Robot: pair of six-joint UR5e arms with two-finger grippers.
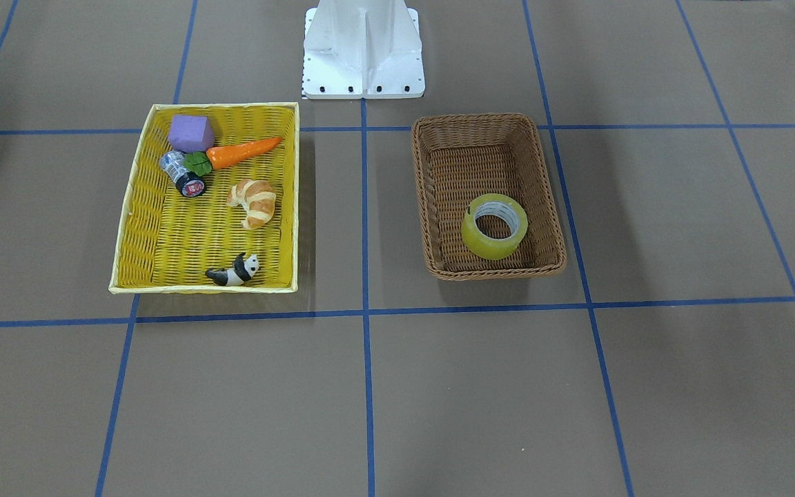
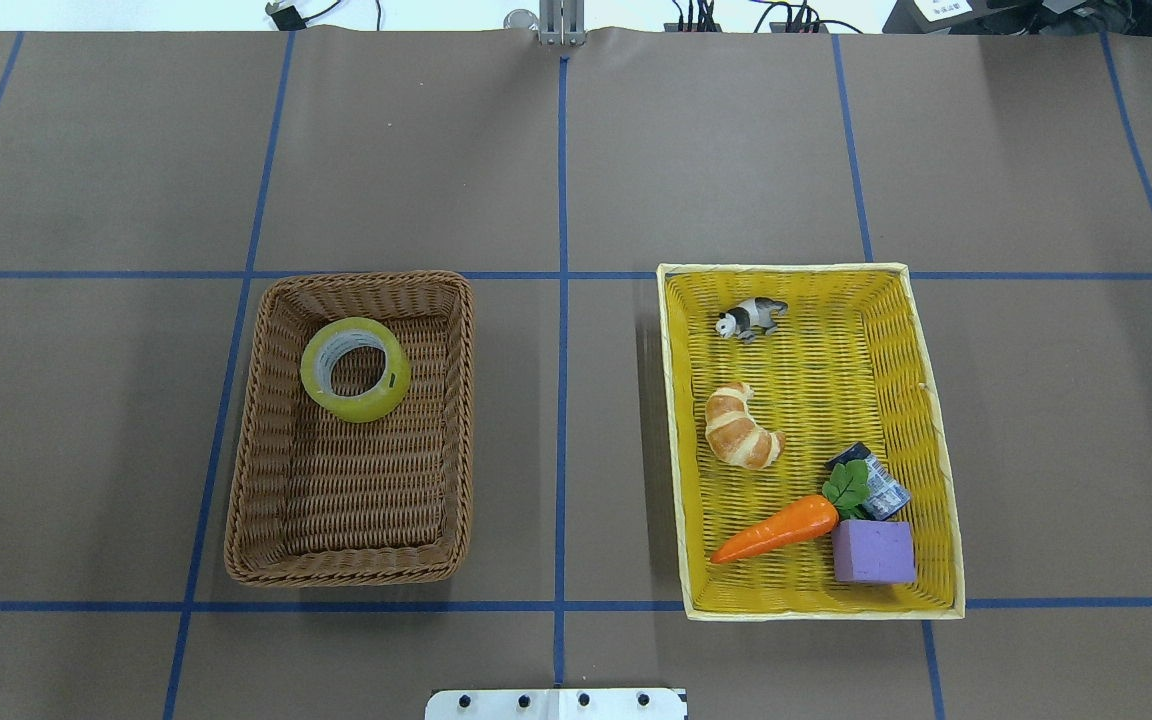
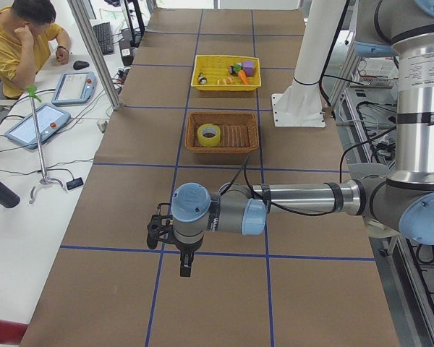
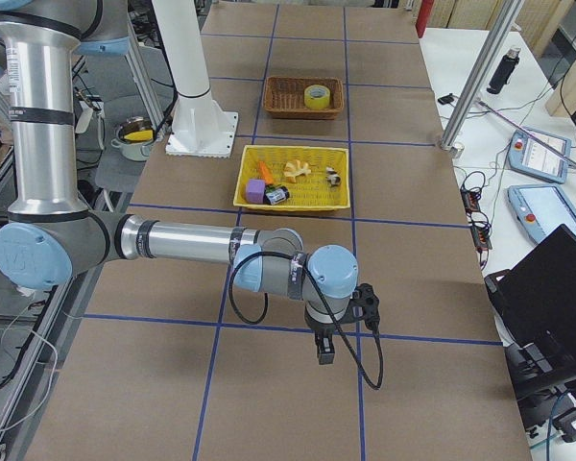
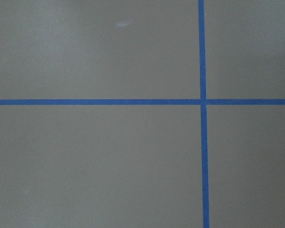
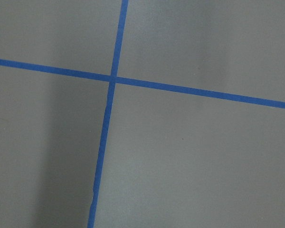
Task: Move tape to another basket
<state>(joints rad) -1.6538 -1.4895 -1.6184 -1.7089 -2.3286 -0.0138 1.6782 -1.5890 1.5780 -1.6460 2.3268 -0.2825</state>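
Whether the left gripper (image 3: 156, 233) and the right gripper (image 4: 368, 305), held over bare table, are open cannot be told. The packing tape (image 2: 356, 408) lies flat in the wicker basket (image 2: 356, 500), at its far end. Its wall is best pinched from above and lifted clear of the rim before the yellow tray (image 2: 806, 400) is approached.

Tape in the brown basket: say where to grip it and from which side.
Come straight down: the tape lies flat, hole up, and the basket walls block the sides. Pinch the ring's wall, probably its robot-side part, one finger in the hole.
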